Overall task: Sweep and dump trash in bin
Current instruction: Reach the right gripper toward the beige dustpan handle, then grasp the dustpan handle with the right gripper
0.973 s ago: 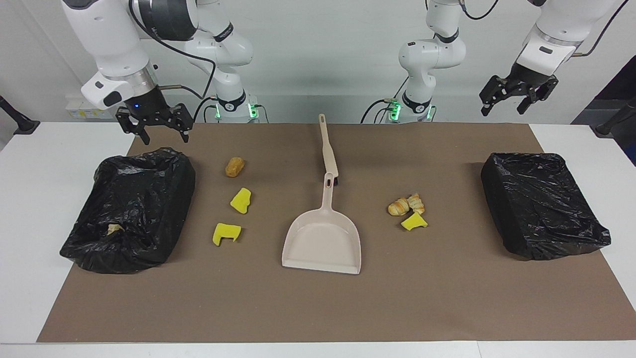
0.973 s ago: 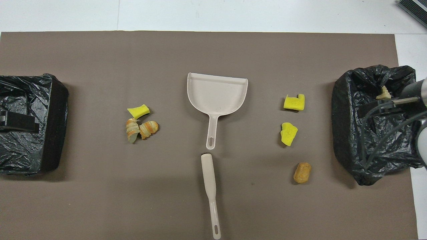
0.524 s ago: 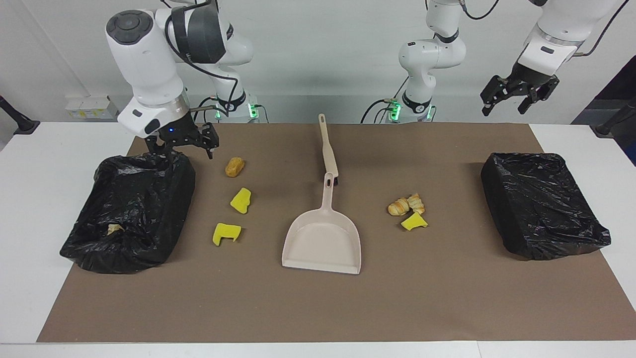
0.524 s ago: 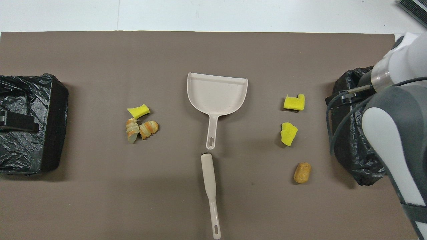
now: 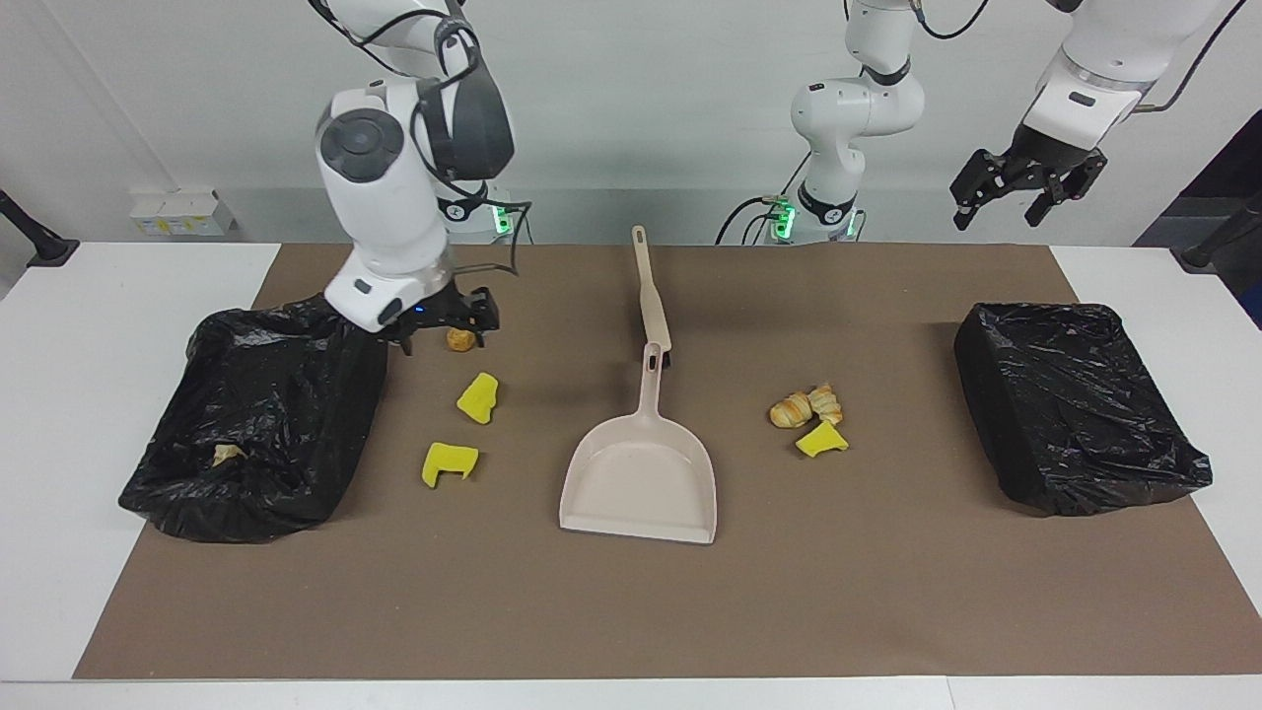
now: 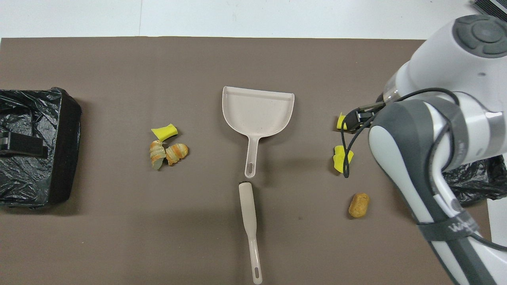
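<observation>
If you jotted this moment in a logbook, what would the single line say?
right pincer: open, above yellow sponge | left pincer: open, waiting raised | dustpan, brush: untouched

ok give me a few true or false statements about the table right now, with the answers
1. The dustpan lies empty. True.
2. The brush is held by the left gripper. False: it lies on the mat, nearer the robots than the dustpan, and that gripper is up in the air with nothing in it.
3. The right gripper is above a yellow sponge piece, jaws open. True.
4. All three yellow sponge pieces sit together. False: only one lies beside the pastries.
</observation>
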